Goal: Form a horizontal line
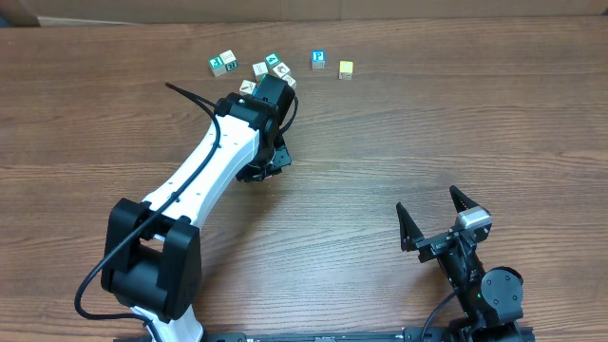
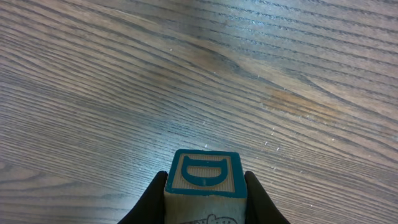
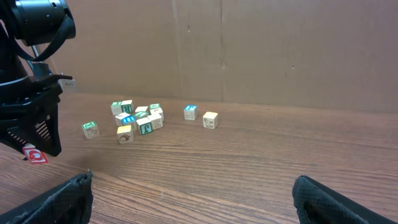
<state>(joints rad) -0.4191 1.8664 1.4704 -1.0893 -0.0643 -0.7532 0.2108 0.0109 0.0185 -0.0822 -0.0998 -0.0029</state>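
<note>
Left pincer (image 2: 205,200) is nearly closed, its two matte black fingers (image 2: 148,201) pressed flat against opposite sides of a small pale wooden cube with a teal-framed letter D (image 2: 204,175). The printed face is turned up toward the wrist camera, and a dark line drawing shows on the side facing it. That cube hangs above the table. Beneath lies the brown wood-grain table (image 2: 124,81), streaked with fine straight lines and a few lighter patches. From overhead the white-and-black left arm reaches to the middle of the table, its fingers short of a loose jumble of white and teal letter cubes (image 1: 223,64). The horizontal line (image 3: 191,112) amounts to two square-edged pieces just right of that jumble: a white cube with a blue face (image 1: 319,59) and a yellow cube (image 1: 346,68), side by side near the far edge with a narrow gap between them. Right pincer (image 1: 427,201) stands spread fully wide and grips nothing, its dark pointed fingers aimed up the table from the near right corner, well apart from every cube.
</note>
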